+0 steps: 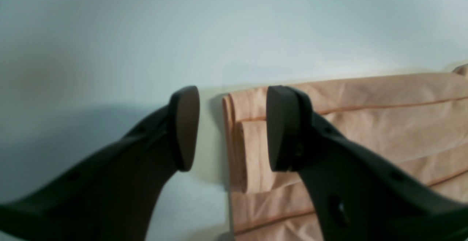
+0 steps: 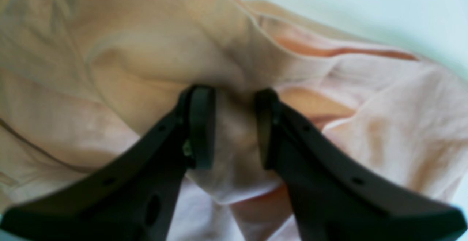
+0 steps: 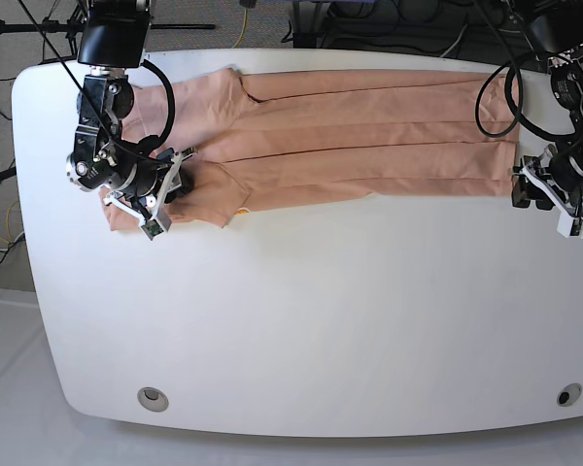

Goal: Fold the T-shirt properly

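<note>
The T-shirt is plain peach to salmon pink, with darker orange lines along its seams and folds. A tiny yellow spot shows at its lower edge, left of centre in the base view. The table is white, and both grippers' fingers are matte black.

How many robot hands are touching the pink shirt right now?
1, as far as I can see. The right hand pinches a bunch of the T-shirt at its sleeve end. The left hand straddles the opposite edge, open, apparently not gripping.
</note>
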`<action>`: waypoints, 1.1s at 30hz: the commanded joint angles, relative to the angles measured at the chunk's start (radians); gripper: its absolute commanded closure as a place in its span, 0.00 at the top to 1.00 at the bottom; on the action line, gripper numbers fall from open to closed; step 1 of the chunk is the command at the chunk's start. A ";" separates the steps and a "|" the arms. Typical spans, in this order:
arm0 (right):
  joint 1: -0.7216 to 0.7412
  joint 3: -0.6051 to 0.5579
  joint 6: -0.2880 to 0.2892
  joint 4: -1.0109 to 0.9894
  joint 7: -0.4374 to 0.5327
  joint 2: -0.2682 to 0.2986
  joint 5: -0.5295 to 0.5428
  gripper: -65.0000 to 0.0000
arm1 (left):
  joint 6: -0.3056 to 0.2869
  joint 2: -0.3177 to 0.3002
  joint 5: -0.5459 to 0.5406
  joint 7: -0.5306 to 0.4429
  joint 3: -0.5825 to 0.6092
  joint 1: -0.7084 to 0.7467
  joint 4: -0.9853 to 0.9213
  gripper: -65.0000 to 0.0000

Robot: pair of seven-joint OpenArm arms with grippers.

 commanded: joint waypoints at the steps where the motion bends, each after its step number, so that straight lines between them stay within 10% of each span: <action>1: 0.015 -0.001 0.001 0.013 -0.001 0.009 -0.001 0.29 | -0.009 -0.015 -0.035 -0.052 -0.001 0.002 0.020 0.42; 33: 0.019 -0.001 0.001 0.029 0.003 0.006 -0.001 0.29 | -0.003 0.064 0.007 -0.146 0.001 0.057 0.021 0.40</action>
